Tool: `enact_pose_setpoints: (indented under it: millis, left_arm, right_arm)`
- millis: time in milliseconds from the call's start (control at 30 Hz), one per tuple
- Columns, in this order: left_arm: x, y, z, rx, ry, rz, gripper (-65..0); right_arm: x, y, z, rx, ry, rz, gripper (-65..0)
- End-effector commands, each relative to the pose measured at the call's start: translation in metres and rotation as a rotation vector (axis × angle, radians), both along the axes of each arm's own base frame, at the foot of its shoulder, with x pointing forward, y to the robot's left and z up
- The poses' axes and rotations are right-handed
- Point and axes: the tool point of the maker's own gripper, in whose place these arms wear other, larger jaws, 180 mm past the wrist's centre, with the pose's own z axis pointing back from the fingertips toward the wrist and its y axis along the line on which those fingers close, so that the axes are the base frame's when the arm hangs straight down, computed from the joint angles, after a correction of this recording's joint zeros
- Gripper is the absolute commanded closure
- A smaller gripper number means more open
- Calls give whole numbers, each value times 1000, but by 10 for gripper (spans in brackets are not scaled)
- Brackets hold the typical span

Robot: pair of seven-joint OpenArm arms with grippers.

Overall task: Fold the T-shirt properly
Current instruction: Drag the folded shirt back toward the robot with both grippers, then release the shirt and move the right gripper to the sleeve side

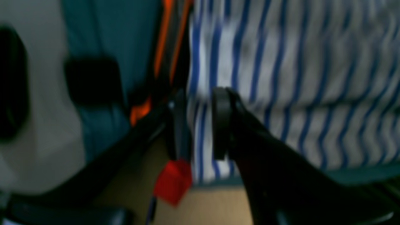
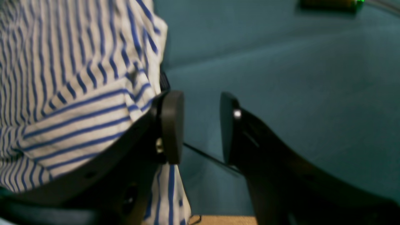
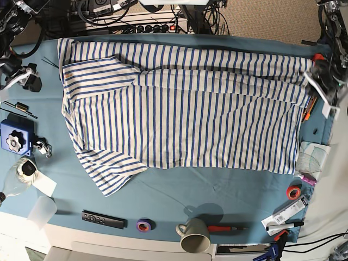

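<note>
In the left wrist view, which is blurred, the left claw (image 1: pixel 200 125) is standing with a narrow gap between its two dark pads, and a strip of the T-shirt (image 1: pixel 297 78) is showing through that gap; it is lying on the table well below the pads. The striped cloth is spreading to the right, with the teal table (image 1: pixel 109 37) cover showing on the left. In the right wrist view, the right claw (image 2: pixel 200 128) is standing parted, with bare teal table (image 2: pixel 281 78) between its pads and nothing held; the T-shirt (image 2: pixel 68 93) is lying on the table below, clear of the claw. In the base view, the T-shirt (image 3: pixel 185 109) is lying spread flat across the far and middle part of the table (image 3: pixel 217 190), one sleeve pointing toward the near left. Along the near edge a remote control (image 3: pixel 103 219), a roll of tape (image 3: pixel 144 224), a mug (image 3: pixel 194 234) and a red pen (image 3: pixel 225 228) are lying clear of the shirt.
</note>
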Motion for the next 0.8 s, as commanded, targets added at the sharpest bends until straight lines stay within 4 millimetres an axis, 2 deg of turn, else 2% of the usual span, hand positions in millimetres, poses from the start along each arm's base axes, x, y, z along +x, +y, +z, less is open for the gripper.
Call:
enact_pose_setpoints:
  millis: [0, 100, 233, 333, 467, 600, 700, 767]
  left_arm:
    - [14, 4, 18, 20, -69, -11, -166]
    - [35, 2, 36, 15, -156, -15, -180]
    - [54, 1, 52, 13, -228, -21, -305]
    - [59, -5, 46, -3, -213, -32, -325]
    - [60, -19, 34, -21, -180, -73, -324]
    - [60, -30, 29, -44, -174, -85, -324]
    - [59, -37, 26, -69, -176, -79, -324]
    - [59, -39, 24, -73, -173, -75, -324]
  right_arm:
    - [13, -6, 22, -30, -71, 8, -200]
    - [26, -6, 32, -31, -113, 7, -200]
    - [38, -11, 41, -59, -138, -3, -200]
    - [45, -16, 43, -101, -140, -16, -201]
    - [64, -8, 43, -153, -157, 21, -201]
    - [95, 8, 42, -230, -153, 77, -201]
    - [123, 6, 46, -318, -180, 45, -201]
    - [140, 6, 43, -353, -160, 43, -201]
